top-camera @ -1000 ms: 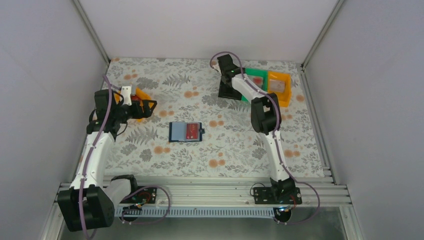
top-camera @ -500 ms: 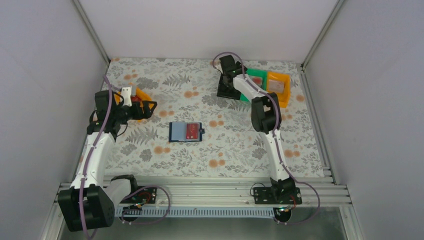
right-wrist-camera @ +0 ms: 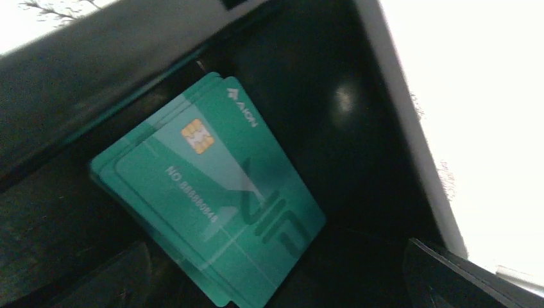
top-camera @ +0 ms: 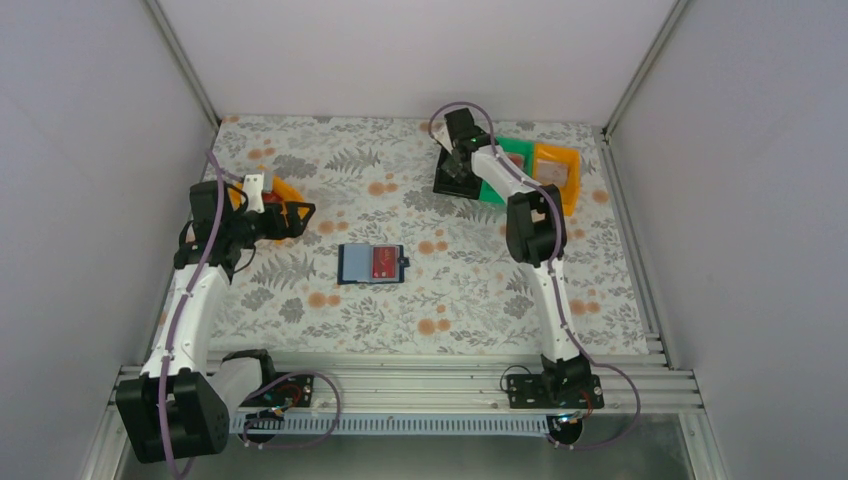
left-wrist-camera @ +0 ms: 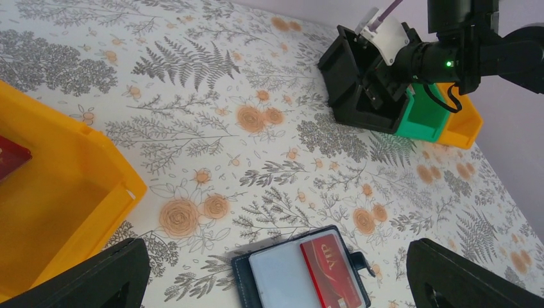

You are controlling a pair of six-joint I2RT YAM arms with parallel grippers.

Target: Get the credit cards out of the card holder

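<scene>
Jaws of the right gripper (right-wrist-camera: 277, 285) are standing wide apart inside the black bin (right-wrist-camera: 359, 128), gripping nothing, with teal credit cards (right-wrist-camera: 212, 199) lying stacked just ahead of them. Left gripper (left-wrist-camera: 277, 277) is hanging spread wide; the card holder (left-wrist-camera: 282, 274) is lying open on the table, a red card (left-wrist-camera: 330, 269) showing.

I count one navy-blue folding card wallet (left-wrist-camera: 276, 276), one red plastic card (left-wrist-camera: 330, 263) in its slot, at least two teal plastic cards (right-wrist-camera: 218, 192) stacked together, two orange plastic bins (left-wrist-camera: 77, 186) (left-wrist-camera: 465, 125), one black plastic bin (left-wrist-camera: 349, 109) and one green plastic bin (left-wrist-camera: 423, 115).
</scene>
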